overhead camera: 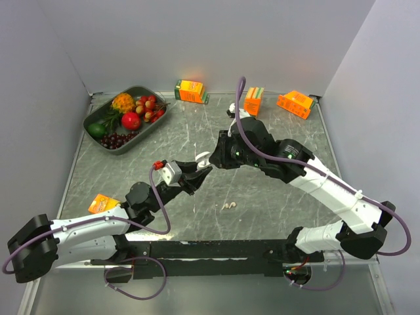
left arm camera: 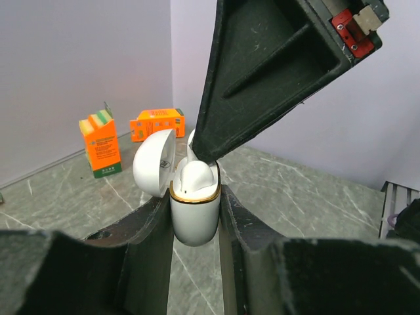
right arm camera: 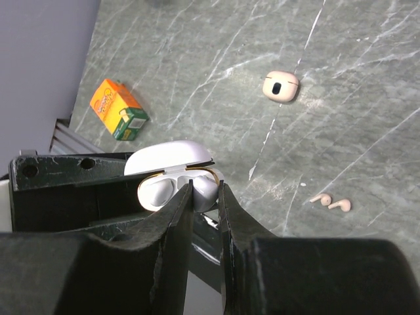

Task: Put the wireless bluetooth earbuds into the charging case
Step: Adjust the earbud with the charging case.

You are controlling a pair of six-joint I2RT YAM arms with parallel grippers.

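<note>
**Seating One Earbud (right arm camera: 205,189)**

Gripping the white charging case (left arm camera: 195,226), lid hinged open, in the closed left end effector (left arm camera: 195,210), above the tabletop (overhead camera: 262,216). Pinching the earbud between the closed fingers of the right end effector (right arm camera: 205,197), right at the gold-rimmed mouth of the charging case. Lying on the tabletop below the charging case: two loose earbuds (right arm camera: 342,205), side by side. Resting farther from the charging case: an orange carton (right arm camera: 118,110).
</note>
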